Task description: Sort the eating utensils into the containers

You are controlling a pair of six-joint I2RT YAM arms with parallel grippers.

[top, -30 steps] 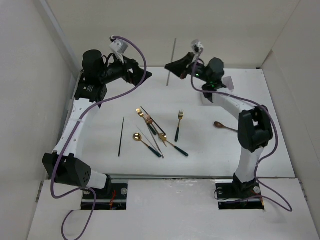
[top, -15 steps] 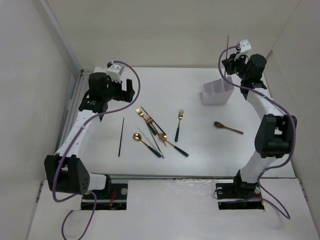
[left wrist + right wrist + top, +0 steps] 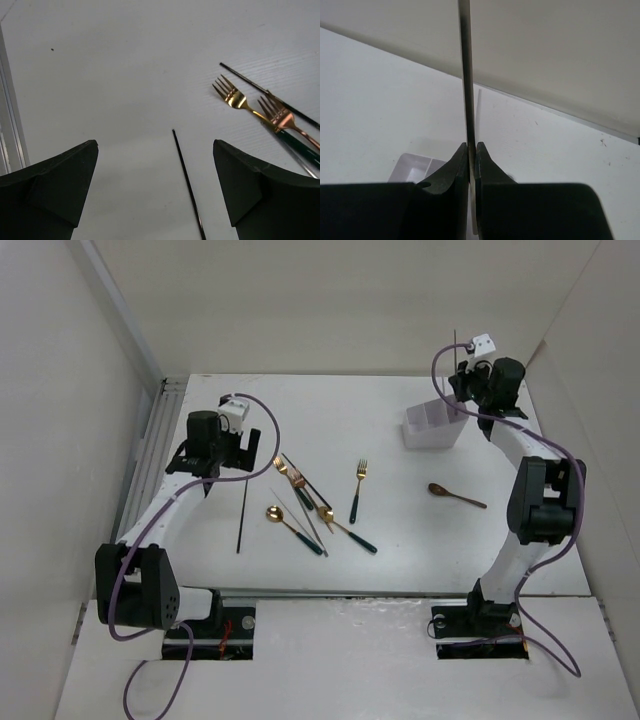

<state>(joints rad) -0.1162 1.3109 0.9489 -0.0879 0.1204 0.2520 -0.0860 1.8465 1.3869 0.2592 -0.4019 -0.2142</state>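
The right pincer [image 3: 471, 148] is clamped tight on a thin grey chopstick [image 3: 465, 75], holding it upright just above the white bin [image 3: 432, 428] at the far right of the table [image 3: 330, 415]. The step in hand therefore looks to be the drop-off, which calls for lowering the stick straight into a compartment before letting go. The left pincer [image 3: 155, 144] hangs wide open and empty over a second chopstick [image 3: 186, 180] lying alone on the table near the gold forks [image 3: 235, 97], and would need to descend and close squarely across that slim stick.
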